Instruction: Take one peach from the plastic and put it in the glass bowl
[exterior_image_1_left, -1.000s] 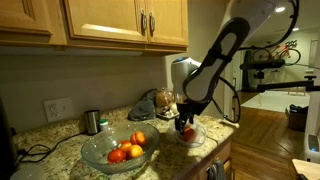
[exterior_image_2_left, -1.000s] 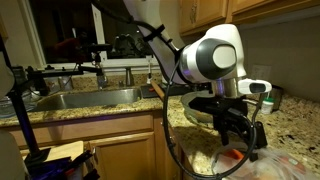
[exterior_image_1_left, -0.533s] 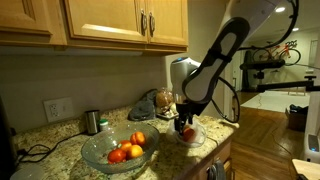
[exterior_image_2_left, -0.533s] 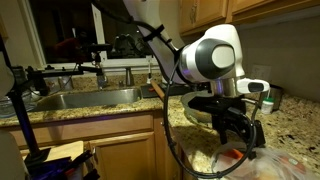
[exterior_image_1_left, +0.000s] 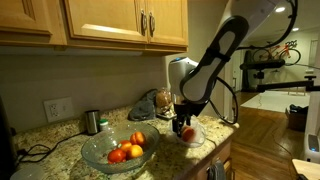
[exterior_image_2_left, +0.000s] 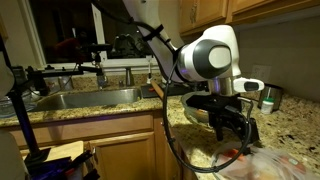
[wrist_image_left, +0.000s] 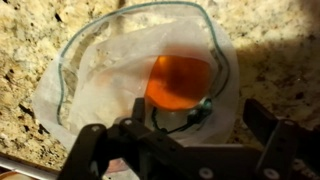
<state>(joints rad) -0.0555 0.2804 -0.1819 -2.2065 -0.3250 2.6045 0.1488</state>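
In the wrist view one orange-red peach (wrist_image_left: 178, 82) lies inside the crumpled see-through plastic (wrist_image_left: 90, 80) on the granite counter. My gripper (wrist_image_left: 180, 128) hangs open just above it, one finger on each side of the bag's near edge and nothing between them. In an exterior view the gripper (exterior_image_1_left: 185, 124) points down over the plastic (exterior_image_1_left: 196, 138) and its peach (exterior_image_1_left: 187, 133). The wide glass bowl (exterior_image_1_left: 95, 152) stands to the left of it, holding other peaches (exterior_image_1_left: 133, 151). From the opposite side, the gripper (exterior_image_2_left: 236, 132) sits over the plastic (exterior_image_2_left: 275, 165).
A small steel cup (exterior_image_1_left: 92, 121) stands behind the bowl by the wall. A bag of goods (exterior_image_1_left: 148, 103) and a dark grey cloth sit at the back. A sink (exterior_image_2_left: 85, 98) lies beyond the counter. The counter's edge runs close to the plastic.
The gripper has shifted slightly over the plastic and stays open. The peach and bowl have not moved.
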